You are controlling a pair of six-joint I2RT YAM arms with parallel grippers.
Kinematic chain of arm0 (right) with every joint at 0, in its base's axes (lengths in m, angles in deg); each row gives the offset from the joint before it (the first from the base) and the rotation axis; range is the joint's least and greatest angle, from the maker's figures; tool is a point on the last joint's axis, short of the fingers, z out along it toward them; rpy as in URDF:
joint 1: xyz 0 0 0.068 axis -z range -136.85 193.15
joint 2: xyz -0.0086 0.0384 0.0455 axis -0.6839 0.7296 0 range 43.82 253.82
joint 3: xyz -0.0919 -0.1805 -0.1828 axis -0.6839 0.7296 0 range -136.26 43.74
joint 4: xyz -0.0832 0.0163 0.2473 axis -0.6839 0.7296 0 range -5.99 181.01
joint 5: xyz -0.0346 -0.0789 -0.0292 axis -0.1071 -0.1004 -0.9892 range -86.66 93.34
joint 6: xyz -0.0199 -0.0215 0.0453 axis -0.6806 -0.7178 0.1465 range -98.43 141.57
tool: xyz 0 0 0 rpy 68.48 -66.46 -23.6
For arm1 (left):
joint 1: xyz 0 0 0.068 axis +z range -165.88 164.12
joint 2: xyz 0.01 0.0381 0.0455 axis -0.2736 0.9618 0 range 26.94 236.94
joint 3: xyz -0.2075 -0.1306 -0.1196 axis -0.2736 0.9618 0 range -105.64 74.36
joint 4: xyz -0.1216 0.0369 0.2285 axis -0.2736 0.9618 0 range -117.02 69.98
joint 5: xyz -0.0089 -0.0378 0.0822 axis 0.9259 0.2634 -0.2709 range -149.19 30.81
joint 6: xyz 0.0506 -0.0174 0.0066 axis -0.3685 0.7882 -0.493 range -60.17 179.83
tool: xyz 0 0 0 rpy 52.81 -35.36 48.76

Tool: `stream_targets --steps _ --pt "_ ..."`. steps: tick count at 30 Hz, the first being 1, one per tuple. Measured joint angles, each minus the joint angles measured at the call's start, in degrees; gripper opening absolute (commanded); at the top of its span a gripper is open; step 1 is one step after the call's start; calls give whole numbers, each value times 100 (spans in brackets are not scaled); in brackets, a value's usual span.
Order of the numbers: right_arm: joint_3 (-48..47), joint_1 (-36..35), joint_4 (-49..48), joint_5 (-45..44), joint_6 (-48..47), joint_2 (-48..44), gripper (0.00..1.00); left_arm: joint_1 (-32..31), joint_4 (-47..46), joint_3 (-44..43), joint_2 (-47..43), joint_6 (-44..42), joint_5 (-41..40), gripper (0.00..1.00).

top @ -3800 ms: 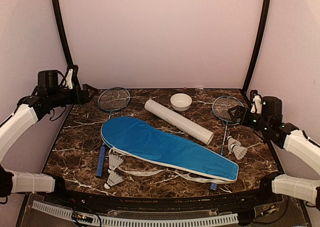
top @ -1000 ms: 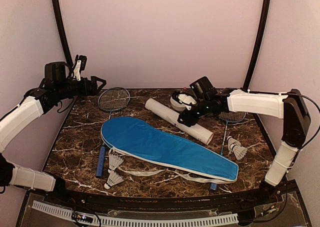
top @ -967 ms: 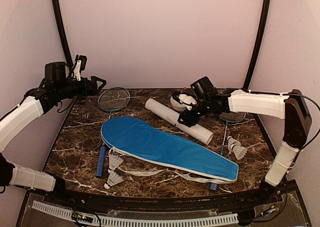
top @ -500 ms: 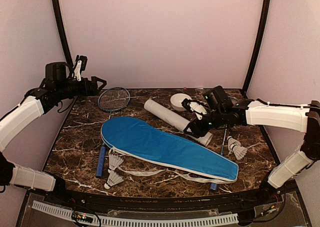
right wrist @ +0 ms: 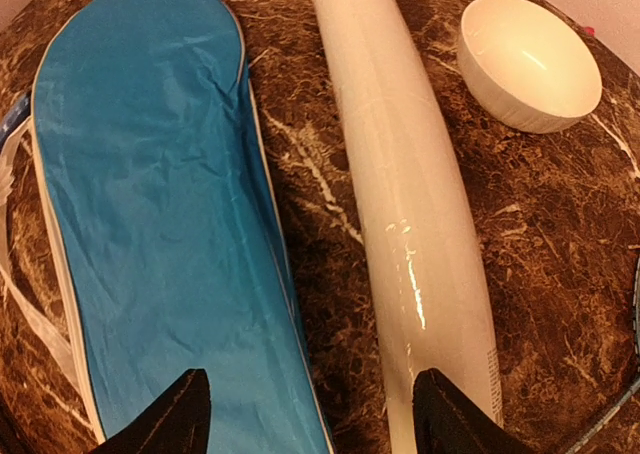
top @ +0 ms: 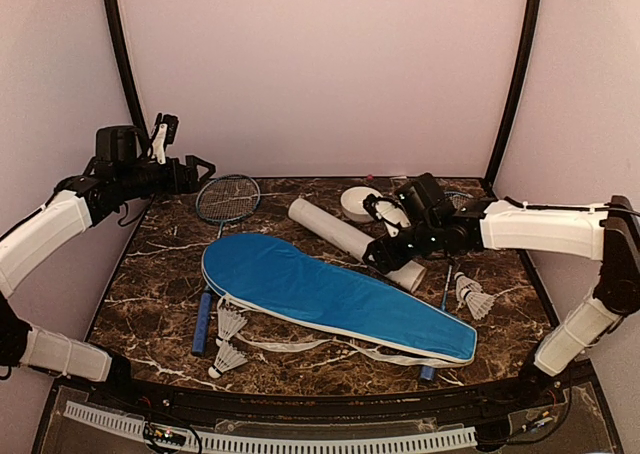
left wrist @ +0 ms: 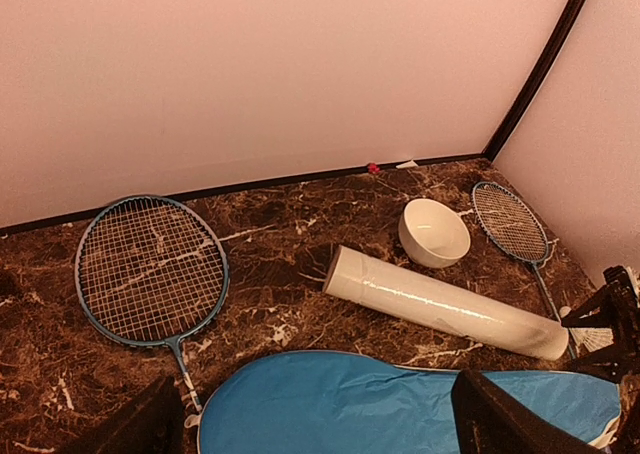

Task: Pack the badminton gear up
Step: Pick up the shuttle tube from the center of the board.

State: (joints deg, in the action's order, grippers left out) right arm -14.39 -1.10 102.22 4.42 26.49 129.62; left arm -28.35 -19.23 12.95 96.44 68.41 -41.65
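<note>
Two dark fingers point(right wrist: 185, 419) of the right gripper point(right wrist: 315, 419) are being held well apart, with nothing clasped between them; one finger is being shown over the long white tube point(right wrist: 410, 174) near its right-hand end, the other over the blue racket cover point(right wrist: 160, 194), and whether the tube is being touched cannot be told. Just beside the gripper, the tube is lying slantwise on the marble table point(top: 150, 274), running from the far middle toward the near right, with the cover stretched flat along its near side and close to it. Behind the tube's middle a small white bowl point(right wrist: 530, 64) is sitting upright, apart from the tube. Further right, one blue-framed racket point(left wrist: 510, 222) is lying flat, its handle end being hidden partly under the cover's narrow end, and two white shuttlecocks are resting beside its shaft. Toward the left, the second racket point(left wrist: 150, 269) is lying with its head at the far side and its shaft passing beside the cover's wide end; two more shuttlecocks point(top: 230, 340) are resting near its blue handle point(top: 203, 324), by the cover's white strap. Above the far left corner the left gripper point(left wrist: 320, 429) is being held in the air with its fingers spread wide and nothing between them.
</note>
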Motion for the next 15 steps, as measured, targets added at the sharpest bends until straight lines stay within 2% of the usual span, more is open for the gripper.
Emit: stream_targets --steps 7,15 --pt "-1768 20 365 -782 -39 1604 85 0 0 0 15 -7 -17 96" --pt "-3368 238 955 -820 -278 3108 88 -2 4 0 -9 -94 -142 96"
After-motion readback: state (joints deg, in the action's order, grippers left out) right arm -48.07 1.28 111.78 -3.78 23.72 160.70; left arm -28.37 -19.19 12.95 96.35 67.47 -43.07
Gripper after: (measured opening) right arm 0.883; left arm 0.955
